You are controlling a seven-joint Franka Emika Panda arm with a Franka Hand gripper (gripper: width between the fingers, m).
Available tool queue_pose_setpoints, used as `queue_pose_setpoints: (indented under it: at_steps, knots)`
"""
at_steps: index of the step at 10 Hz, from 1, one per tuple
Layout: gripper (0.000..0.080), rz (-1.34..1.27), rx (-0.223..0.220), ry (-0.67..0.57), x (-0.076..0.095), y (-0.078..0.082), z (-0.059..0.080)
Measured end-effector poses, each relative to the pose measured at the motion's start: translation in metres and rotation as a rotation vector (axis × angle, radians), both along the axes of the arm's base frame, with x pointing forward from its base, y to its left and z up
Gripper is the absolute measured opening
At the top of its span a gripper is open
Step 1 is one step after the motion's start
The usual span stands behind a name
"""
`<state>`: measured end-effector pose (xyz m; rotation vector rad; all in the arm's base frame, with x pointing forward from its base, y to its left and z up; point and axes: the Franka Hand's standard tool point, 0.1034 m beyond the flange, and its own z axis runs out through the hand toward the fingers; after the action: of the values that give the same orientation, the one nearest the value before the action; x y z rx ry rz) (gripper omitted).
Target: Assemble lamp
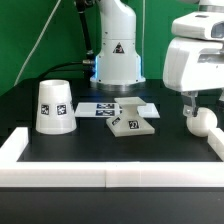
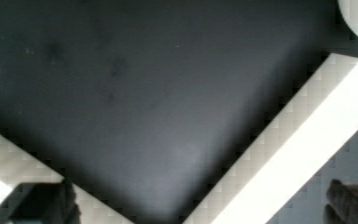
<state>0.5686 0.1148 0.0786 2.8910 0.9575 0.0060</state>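
Exterior view: the matte black worktop [image 1: 60,145], edged by a white raised border [image 1: 60,177], carries three matte white lamp parts with black-and-white square tags. The shade [image 1: 54,106] — a tapered cup — stands at the exterior view's left with its wide end down and its long axis vertical. The flat square base [image 1: 131,122] lies near the middle, just in front of the marker board [image 1: 105,108], tags on its sides. The bulb [image 1: 201,121], ball-headed, sits at the exterior view's right; its stem direction is hard to tell. The hand [image 1: 200,104] hangs from the bulky white wrist in front of the bulb, pointing down, fingers spread wide and gripping nothing. In the wrist view the dark fingertips [image 2: 34,203] stand far apart over bare black surface and the white border — nothing lies between them.
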Motion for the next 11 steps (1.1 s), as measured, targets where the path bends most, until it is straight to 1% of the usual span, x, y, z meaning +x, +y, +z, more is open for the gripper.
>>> queue_pose_setpoints:
  at_steps: [2,3,4,5,7,8,9,10,11]
  knots:
    - [0.0699,-0.011,0.011,-0.016,-0.026,-0.012,-0.002]
    - [0.0699,0.004,0.012,-0.022,-0.037,-0.021,0.000]
    - [0.0699,-0.005,0.015,-0.031,-0.048,-0.034,0.000]
    - [0.0699,-0.062,0.018,-0.037,-0.058,-0.043,-0.001]
    - [0.0699,-0.216,0.037,-0.043,-0.059,-0.039,-0.002]
    - [0.0699,-0.265,0.044,-0.044,-0.060,-0.038,-0.003]
    - [0.0699,-0.258,0.042,-0.039,-0.060,-0.039,-0.003]
    - [0.0699,-0.275,0.032,-0.016,-0.066,-0.044,-0.001]
    - [0.0699,-0.285,0.032,-0.005,-0.074,-0.056,0.002]
